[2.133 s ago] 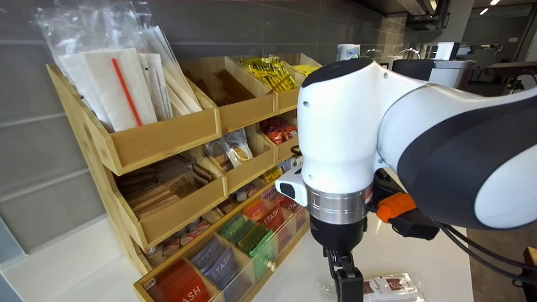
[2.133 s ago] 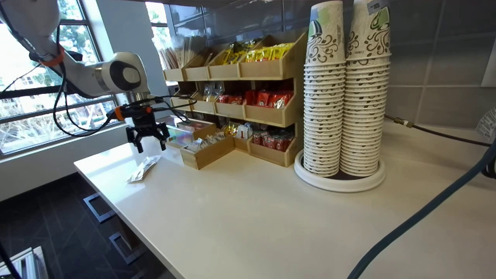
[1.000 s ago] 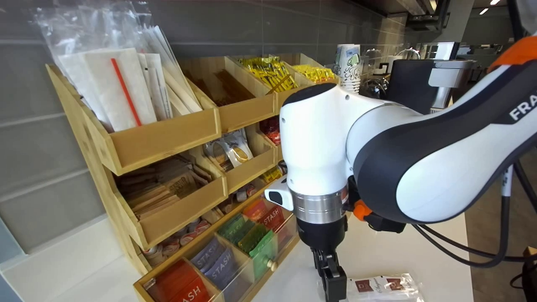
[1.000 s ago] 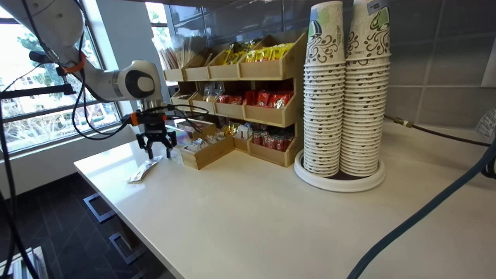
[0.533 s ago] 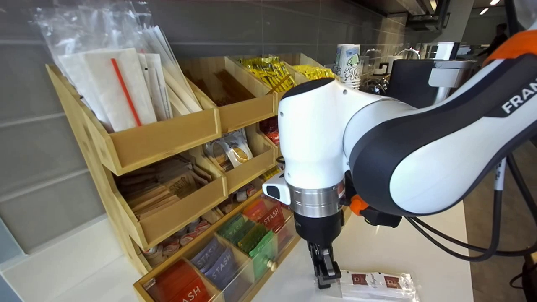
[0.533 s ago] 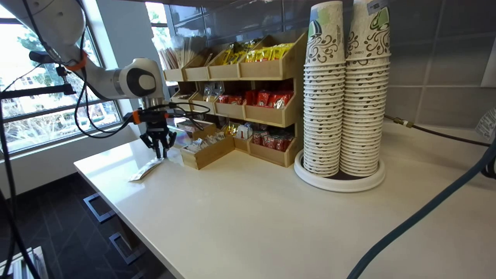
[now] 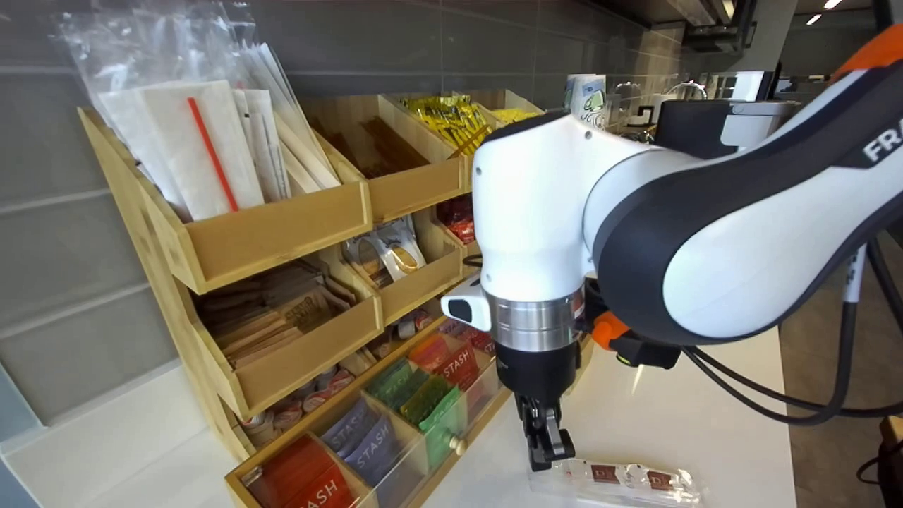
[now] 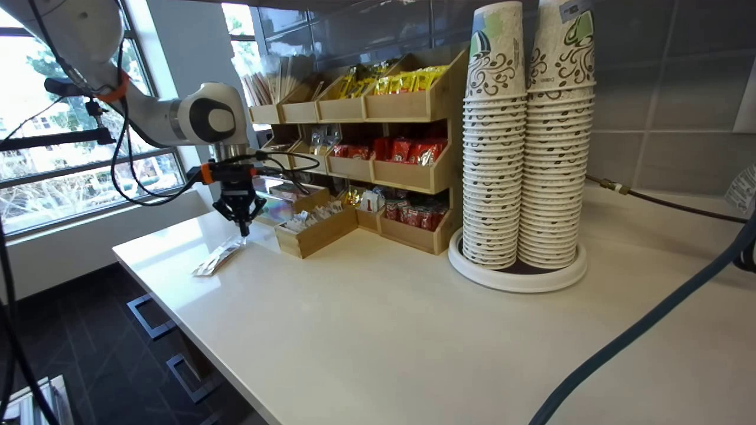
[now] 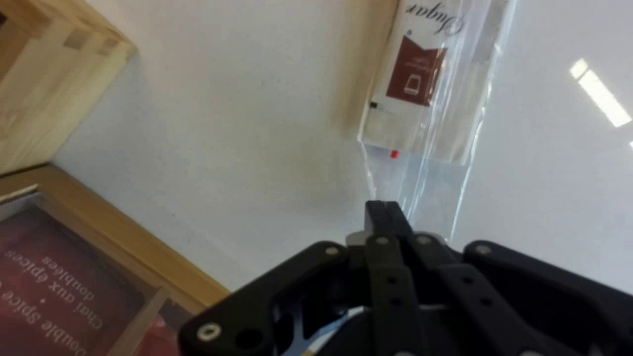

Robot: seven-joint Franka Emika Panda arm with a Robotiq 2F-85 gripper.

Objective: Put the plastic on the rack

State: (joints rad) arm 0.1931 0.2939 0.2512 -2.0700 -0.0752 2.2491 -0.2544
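The plastic (image 9: 420, 113), a clear sleeve holding a white sugar packet with a dark red label and what look like other items, lies on the white counter. Its empty end narrows into the tips of my gripper (image 9: 385, 203), which is shut and pinches that film. In both exterior views the gripper (image 7: 552, 457) points straight down beside the drawer front, and the plastic (image 8: 218, 257) trails from the fingertips with its near end slightly raised. The wooden rack (image 7: 282, 243) rises in tiers behind the gripper; several of its bins hold packets, straws and stirrers.
A low clear-fronted drawer (image 7: 458, 446) of tea bags juts out close to the gripper. An open wooden box (image 8: 322, 236) of small packets sticks out onto the counter (image 8: 378, 330). Paper cup stacks (image 8: 493, 177) stand at the rack's end. A blue hose (image 8: 644, 327) crosses the counter.
The gripper came down toward the rack side, and its fingers went from wide apart to shut on the sleeve's end. Since half a second ago it has risen slightly, tilting the plastic.
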